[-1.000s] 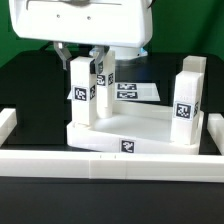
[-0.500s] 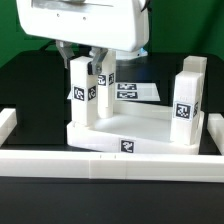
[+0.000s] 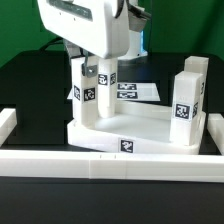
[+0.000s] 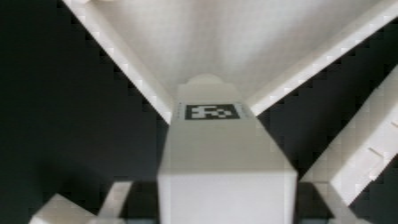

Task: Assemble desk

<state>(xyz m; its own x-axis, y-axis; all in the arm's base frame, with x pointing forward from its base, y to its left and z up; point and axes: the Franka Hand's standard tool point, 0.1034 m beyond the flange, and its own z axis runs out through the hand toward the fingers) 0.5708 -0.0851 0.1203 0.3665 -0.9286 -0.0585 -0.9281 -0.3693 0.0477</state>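
The desk top [image 3: 140,128] lies flat as a white tray with a tag on its front rim. Four white legs stand upright in its corner sockets. My gripper [image 3: 85,68] is shut on the leg [image 3: 83,95] at the exterior view's left, gripping its upper end from above. A second leg [image 3: 106,78] stands just behind it and two more legs [image 3: 188,95] at the right. In the wrist view the held leg [image 4: 222,165] runs down between my gripper [image 4: 222,200] fingers [image 4: 114,198] to the desk top [image 4: 231,40].
Long white border rails run along the front [image 3: 110,160], the left [image 3: 8,122] and the right [image 3: 214,128] of the work area. The marker board [image 3: 138,91] lies flat behind the desk top. The table is black.
My hand has turned about its vertical axis while staying over the left leg. The leg's tag has shifted slightly to the left with it.
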